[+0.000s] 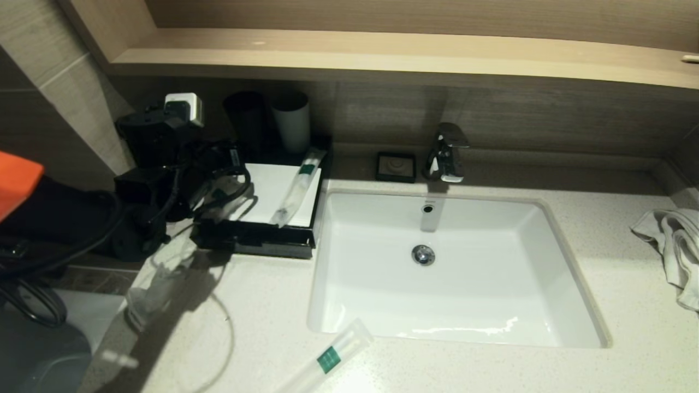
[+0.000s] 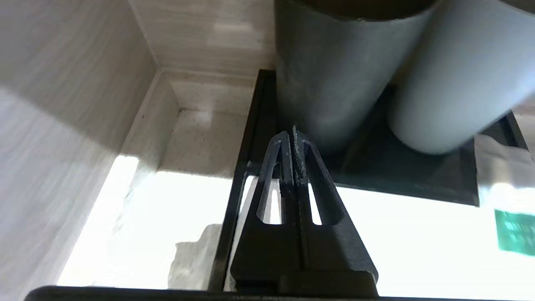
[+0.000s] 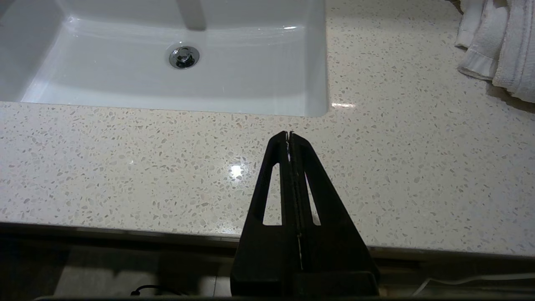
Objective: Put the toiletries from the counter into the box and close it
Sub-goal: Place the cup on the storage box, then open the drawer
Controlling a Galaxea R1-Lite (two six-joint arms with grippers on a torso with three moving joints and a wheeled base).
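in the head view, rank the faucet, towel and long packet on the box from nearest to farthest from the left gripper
From the left gripper, shut over the box:
1. Long packet, on the box's white panel beside it.
2. Faucet, behind the basin.
3. Towel, on the counter's far right.

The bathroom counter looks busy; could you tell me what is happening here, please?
The left gripper, jaws shut on nothing, is over the box near two cups. One long packet lies on the box's white panel; another packet lies on the counter before the basin. The right gripper is parked at the counter's front edge, jaws shut.
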